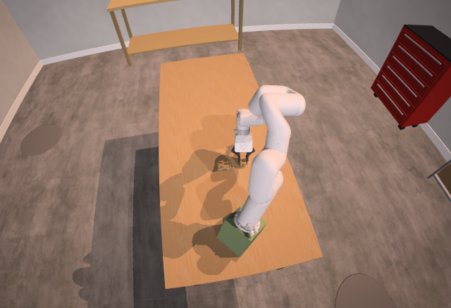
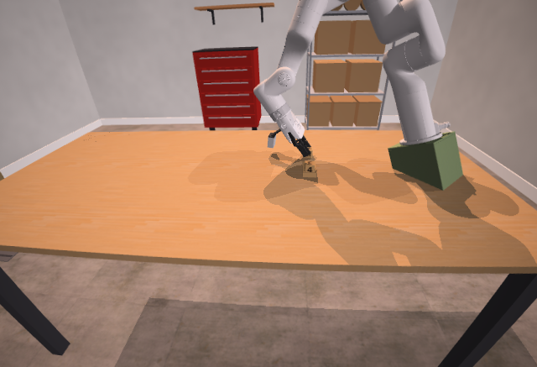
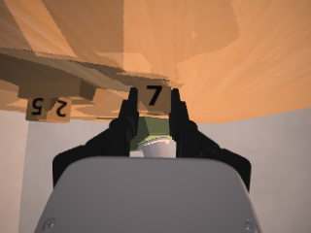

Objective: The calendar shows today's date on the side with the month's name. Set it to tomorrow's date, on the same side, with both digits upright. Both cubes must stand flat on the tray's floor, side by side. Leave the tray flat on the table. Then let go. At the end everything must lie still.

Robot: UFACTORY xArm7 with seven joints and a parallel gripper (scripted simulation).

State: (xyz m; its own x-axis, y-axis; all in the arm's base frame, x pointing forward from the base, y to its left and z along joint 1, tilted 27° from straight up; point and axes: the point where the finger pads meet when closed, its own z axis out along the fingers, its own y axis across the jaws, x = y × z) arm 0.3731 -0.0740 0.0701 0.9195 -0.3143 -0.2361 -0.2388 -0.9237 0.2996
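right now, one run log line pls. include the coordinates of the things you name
pincer (image 1: 242,159) (image 2: 308,154) (image 3: 154,98): shut on 7 cube (image 1: 243,163) (image 2: 311,157) (image 3: 155,99) | 5 (image 3: 37,106) and 2 (image 3: 61,108): showing by tray (image 1: 224,169) (image 2: 310,175) (image 3: 51,89) | release: pending

The wooden table (image 1: 204,93) (image 2: 151,207) (image 3: 272,63) carries the calendar (image 1: 224,168) (image 2: 310,175) (image 3: 55,90) and the green base block (image 1: 232,237) (image 2: 449,163) (image 3: 155,127).

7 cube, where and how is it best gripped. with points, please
Probably best by the two opposite flat faces either side of the 7, coming down at a slant with one finger to each face. The cube (image 1: 243,163) (image 2: 311,157) (image 3: 155,109) is square-sided, so those faces suit a flat pinch, and the fingers (image 1: 248,157) (image 2: 304,148) already hold it there, leaving the 7 uncovered.
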